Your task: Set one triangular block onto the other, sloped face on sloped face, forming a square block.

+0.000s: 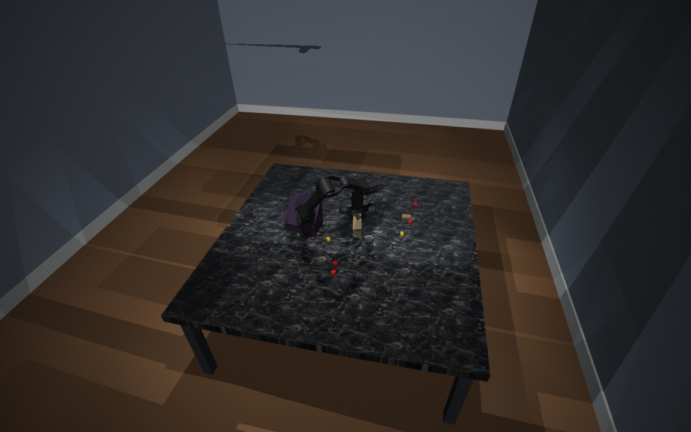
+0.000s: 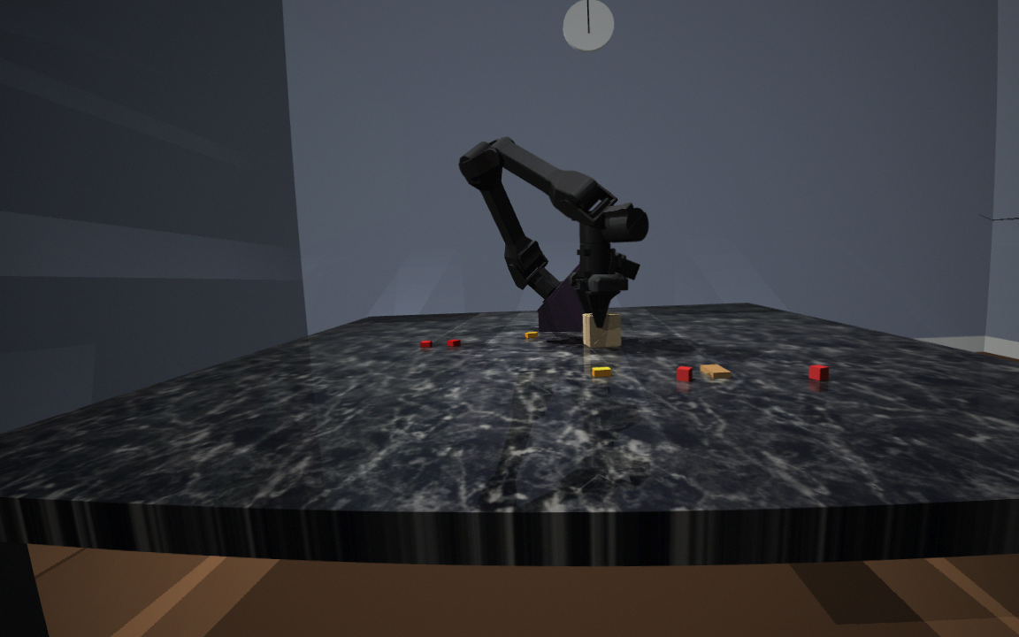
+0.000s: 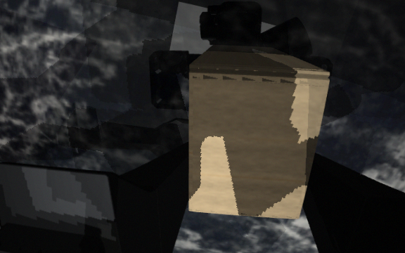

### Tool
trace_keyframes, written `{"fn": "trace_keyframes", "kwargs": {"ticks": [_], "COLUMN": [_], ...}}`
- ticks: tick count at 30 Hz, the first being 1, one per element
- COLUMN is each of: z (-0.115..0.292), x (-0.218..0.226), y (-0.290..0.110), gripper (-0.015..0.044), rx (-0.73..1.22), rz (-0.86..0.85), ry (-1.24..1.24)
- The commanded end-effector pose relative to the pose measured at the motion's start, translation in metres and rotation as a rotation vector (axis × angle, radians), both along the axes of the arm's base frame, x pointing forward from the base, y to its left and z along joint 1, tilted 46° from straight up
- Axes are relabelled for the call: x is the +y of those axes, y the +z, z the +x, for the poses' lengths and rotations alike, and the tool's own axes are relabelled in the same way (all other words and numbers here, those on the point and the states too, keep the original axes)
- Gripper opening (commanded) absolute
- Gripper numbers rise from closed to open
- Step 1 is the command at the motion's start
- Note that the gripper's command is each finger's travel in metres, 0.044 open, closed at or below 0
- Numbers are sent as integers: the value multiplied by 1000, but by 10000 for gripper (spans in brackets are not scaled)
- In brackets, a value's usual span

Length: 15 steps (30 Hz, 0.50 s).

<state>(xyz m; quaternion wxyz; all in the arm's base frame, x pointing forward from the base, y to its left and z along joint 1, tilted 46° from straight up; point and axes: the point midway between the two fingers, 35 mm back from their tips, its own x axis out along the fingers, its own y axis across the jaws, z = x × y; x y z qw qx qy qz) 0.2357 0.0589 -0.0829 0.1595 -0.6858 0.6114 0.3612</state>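
Note:
My gripper (image 1: 357, 213) (image 2: 601, 320) (image 3: 245, 154) points down and is shut on the upper pale wooden triangular block (image 1: 357, 221) (image 2: 588, 321) (image 3: 248, 116), whose flat top faces the wrist camera. The lower triangular block (image 1: 356, 234) (image 2: 613, 341) (image 3: 245, 58) is on the table directly beneath it. In the exterior view the two together show a nearly square outline, with no clear gap. The sloped faces are hidden, so full contact between them cannot be told. In the wrist view the lower block shows only as a narrowing strip beyond the upper block's far edge.
Red cubes (image 1: 410, 221) (image 2: 684, 373) (image 1: 415, 204) (image 2: 818, 372) and a tan flat piece (image 1: 406, 216) (image 2: 714, 371) lie right of the blocks in the top view. A yellow piece (image 1: 401, 234) (image 2: 601, 372) is nearby. Another yellow piece (image 1: 328, 239) and two red cubes (image 1: 335, 263) (image 1: 333, 272) lie left.

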Motion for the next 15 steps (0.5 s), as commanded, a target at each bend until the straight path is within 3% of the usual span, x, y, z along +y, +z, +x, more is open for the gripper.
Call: {"fn": "trace_keyframes", "kwargs": {"ticks": [1,13,15], "z": [0,0,0], "x": [-1,-1,0], "y": [-1,-1,-1], "gripper": [0,0,53], "rx": [0,3,0], "rz": [-3,-5,-1], "ry": [4,4,0]}}
